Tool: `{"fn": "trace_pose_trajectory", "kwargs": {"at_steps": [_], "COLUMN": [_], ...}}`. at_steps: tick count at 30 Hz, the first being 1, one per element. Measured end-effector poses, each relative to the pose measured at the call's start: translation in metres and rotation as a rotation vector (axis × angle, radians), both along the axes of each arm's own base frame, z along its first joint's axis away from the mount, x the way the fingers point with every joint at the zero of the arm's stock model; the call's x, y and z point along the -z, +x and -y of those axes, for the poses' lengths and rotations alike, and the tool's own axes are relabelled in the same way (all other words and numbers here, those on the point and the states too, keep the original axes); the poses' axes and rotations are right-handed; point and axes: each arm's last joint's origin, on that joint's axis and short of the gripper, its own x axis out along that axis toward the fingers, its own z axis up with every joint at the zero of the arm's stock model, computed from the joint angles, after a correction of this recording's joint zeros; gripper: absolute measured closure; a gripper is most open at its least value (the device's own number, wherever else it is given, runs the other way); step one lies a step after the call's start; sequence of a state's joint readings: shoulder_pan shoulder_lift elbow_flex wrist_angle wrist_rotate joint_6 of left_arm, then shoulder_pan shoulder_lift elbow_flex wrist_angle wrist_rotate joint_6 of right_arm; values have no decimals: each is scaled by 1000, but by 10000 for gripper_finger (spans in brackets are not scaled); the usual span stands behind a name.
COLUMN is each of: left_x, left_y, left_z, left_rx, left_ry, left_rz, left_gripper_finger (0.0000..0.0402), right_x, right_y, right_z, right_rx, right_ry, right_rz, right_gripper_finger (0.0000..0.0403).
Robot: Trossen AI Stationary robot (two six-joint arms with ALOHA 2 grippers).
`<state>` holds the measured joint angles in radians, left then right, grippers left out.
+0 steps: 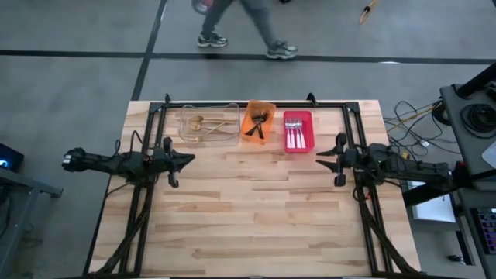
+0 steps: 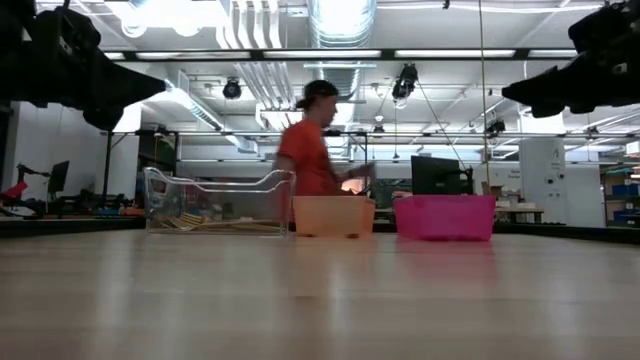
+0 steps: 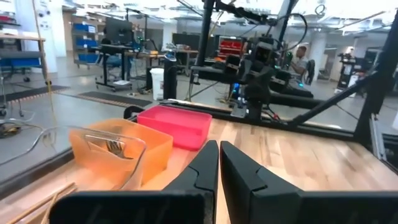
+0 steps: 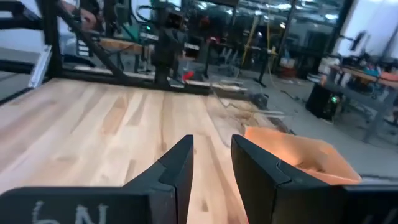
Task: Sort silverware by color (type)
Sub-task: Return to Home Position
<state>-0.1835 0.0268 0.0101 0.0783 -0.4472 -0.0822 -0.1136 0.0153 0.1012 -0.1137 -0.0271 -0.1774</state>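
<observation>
Table [image 1: 256, 225] — binned silverware [image 1: 294, 133], left claw [image 1: 191, 160], right claw [image 1: 318, 160]

person [image 1: 263, 27]: cut off top, high view; blurry low view | red bin [image 2: 444, 218]: contents not vis. low view

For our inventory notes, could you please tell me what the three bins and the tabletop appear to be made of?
Clear bin: glossy plastic, with see-through walls. Orange bin: probably plastic, slightly translucent, since the forks show through its wall. Red bin: probably plastic, opaque. Table: pale wood planks with visible grain and a smooth finish.
</observation>
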Motion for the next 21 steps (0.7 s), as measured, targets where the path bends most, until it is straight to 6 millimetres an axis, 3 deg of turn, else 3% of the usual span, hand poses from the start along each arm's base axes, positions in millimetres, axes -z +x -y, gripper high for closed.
{"fn": "trace_pose_trajectory", "kwargs": {"at_steps": [7, 21], "left_x": [1, 2], "left_y": [0, 0], "left_z": [-2, -5], "left_rx": [-69, -190], "left_ry": [-6, -221], "left_rz": [-8, 58], "left_gripper_finger": [401, 401], "right_x": [17, 24], "right_y": [6, 12], "right_z": [0, 0], "right_rx": [-24, -60], "right_ry": [3, 85], "right_rz": [48, -30], "right_gripper_finger": [303, 303]}}
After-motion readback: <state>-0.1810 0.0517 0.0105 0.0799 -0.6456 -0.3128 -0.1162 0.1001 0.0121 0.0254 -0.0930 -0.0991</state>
